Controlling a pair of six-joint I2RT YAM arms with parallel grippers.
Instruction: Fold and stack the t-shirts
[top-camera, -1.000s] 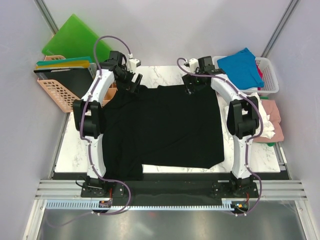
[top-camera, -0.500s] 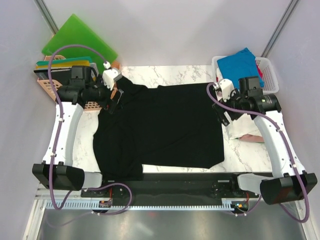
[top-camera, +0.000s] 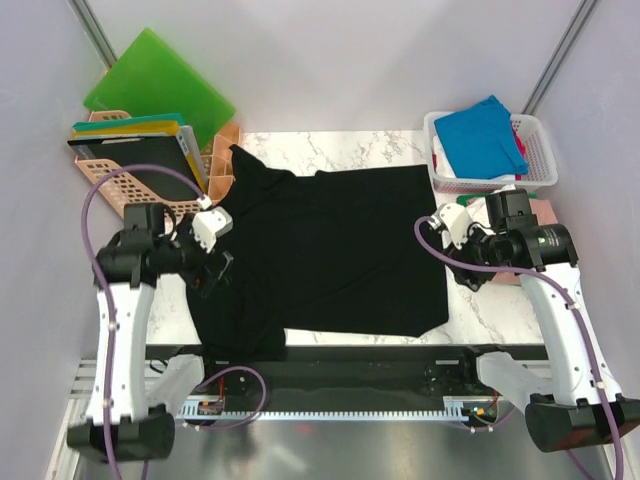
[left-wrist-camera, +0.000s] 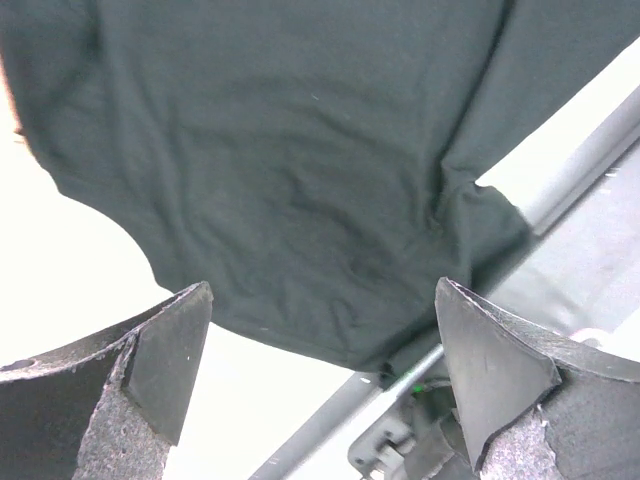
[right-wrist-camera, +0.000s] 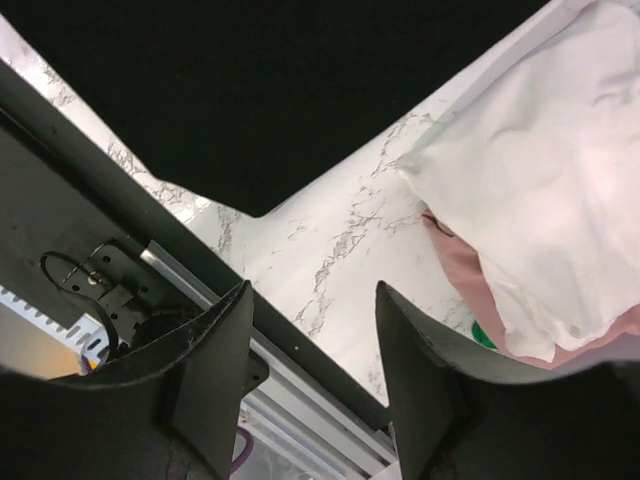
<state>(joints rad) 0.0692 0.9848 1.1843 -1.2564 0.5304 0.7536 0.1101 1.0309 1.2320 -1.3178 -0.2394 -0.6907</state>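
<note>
The black t-shirt (top-camera: 330, 250) lies spread flat on the marble table (top-camera: 330, 145). In the top view its long axis runs from 9 to 3 o'clock, and its near-left corner slumps over the table's near edge at about 7 o'clock. The left gripper (top-camera: 214, 268) hovers at the shirt's 9 o'clock border, so the cloth lies toward 3 o'clock from it. The right gripper (top-camera: 464, 274) hangs just off the opposite border above bare marble, with the cloth toward 9 o'clock. The left is the nearer of the two (whether it touches the cloth I cannot tell). Each wrist view shows its fingers standing apart with nothing between them.

The shirt is matte and soft, with faint creases near the draped corner. The table is glossy white stone with grey veins. Toward 3 o'clock from the right gripper, a rumpled white t-shirt (right-wrist-camera: 540, 180) lies on a pink t-shirt (right-wrist-camera: 455, 270). At 1 o'clock a bright blue t-shirt (top-camera: 480, 132) sits in a white slatted basket (top-camera: 540, 160). At 11 o'clock stiff green plastic boards (top-camera: 150, 85) lean behind a peach lattice basket (top-camera: 110, 185).
</note>
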